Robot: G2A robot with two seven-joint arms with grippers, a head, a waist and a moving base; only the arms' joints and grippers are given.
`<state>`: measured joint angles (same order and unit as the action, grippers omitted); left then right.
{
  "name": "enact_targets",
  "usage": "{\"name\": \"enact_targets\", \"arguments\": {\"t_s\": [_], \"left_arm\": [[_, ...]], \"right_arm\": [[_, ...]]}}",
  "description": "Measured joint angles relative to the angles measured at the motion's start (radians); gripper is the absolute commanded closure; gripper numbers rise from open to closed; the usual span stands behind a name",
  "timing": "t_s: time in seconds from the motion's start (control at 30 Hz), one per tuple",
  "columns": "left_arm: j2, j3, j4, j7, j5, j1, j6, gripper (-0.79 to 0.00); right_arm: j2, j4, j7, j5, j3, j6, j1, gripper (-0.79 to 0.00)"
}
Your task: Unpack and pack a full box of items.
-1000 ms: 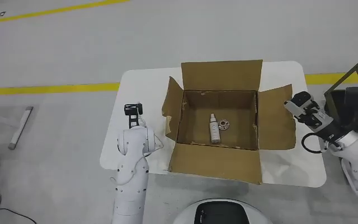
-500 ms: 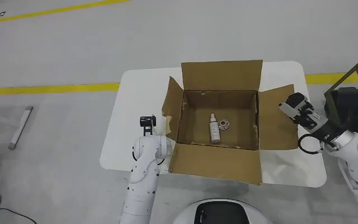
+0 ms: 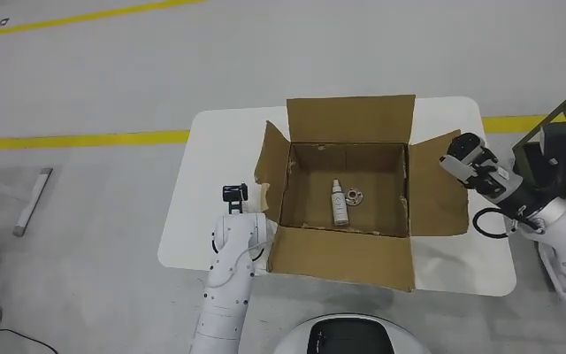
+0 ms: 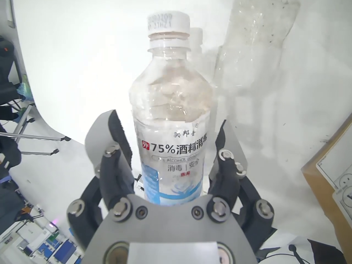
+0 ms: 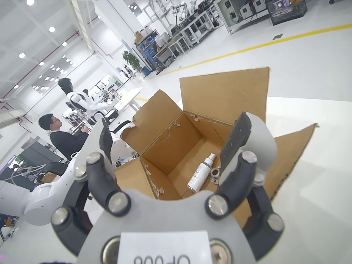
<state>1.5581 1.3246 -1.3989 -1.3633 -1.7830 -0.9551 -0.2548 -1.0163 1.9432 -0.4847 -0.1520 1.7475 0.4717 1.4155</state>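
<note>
Over the white tabletop (image 3: 221,150), just beside the left flap of the brown cardboard box (image 3: 349,119), the left pincer (image 4: 168,120) is opening around the lower half of a clear plastic bottle (image 4: 169,91) with a white screw cap (image 4: 168,23). The bottle's label carries dark and red print above a pale blue band. That arm's wrist camera gives this close look, and also catches a white printed sticker (image 4: 334,175) on a corner of the cardboard. From above, the box stands open in the middle of the tabletop with all four flaps splayed. A small white spray bottle (image 3: 338,203) lies on its floor, with a small round metal fitting (image 3: 355,194) just beside it. The right pincer (image 5: 173,124) hangs over the right flap with its fingers spread wide apart, its camera looking down into the box.
</note>
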Motion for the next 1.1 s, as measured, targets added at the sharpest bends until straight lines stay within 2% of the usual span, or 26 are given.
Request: {"name": "enact_targets", "arguments": {"t_s": [0.27, 0.43, 0.47, 0.5, 0.53, 0.57, 0.6, 0.77, 0.93, 1.1], "left_arm": [[-0.002, 0.034, -0.105, -0.028, -0.01, -0.011, 0.008, -0.785], [-0.002, 0.052, -0.171, -0.037, -0.012, -0.009, 0.011, -0.785], [-0.003, 0.056, -0.179, -0.036, -0.013, -0.008, 0.011, -0.785], [-0.003, 0.06, -0.186, -0.034, -0.014, -0.005, 0.011, -0.785], [-0.003, 0.066, -0.194, -0.031, -0.014, -0.002, 0.009, -0.785], [-0.003, 0.07, -0.2, -0.028, -0.015, 0.001, 0.006, -0.785], [-0.003, 0.074, -0.205, -0.026, -0.015, 0.003, 0.001, -0.785], [-0.001, 0.094, -0.224, -0.017, -0.017, 0.009, -0.027, -0.785], [0.001, 0.103, -0.227, -0.009, -0.019, 0.013, -0.047, -0.785], [0.002, 0.101, -0.226, -0.002, -0.022, 0.015, -0.051, -0.785]], "right_arm": [[0.002, 0.049, -0.023, 0.044, -0.013, -0.003, -0.027, -0.785], [-0.002, 0.04, -0.048, 0.054, -0.11, -0.023, -0.078, -0.785], [-0.004, 0.031, -0.051, 0.042, -0.135, -0.03, -0.09, -0.736], [-0.005, 0.019, -0.054, 0.027, -0.161, -0.041, -0.103, -0.36], [-0.008, 0.001, -0.055, 0.003, -0.194, -0.058, -0.121, -0.249], [-0.009, -0.013, -0.058, -0.02, -0.22, -0.072, -0.135, -0.058], [-0.011, -0.029, -0.061, -0.049, -0.245, -0.089, -0.15, 0.0], [-0.027, -0.134, -0.05, -0.184, -0.385, -0.173, -0.242, 0.0], [-0.045, -0.23, -0.033, -0.238, -0.494, -0.224, -0.326, 0.0], [-0.051, -0.254, -0.019, -0.227, -0.518, -0.228, -0.343, 0.0]]}}
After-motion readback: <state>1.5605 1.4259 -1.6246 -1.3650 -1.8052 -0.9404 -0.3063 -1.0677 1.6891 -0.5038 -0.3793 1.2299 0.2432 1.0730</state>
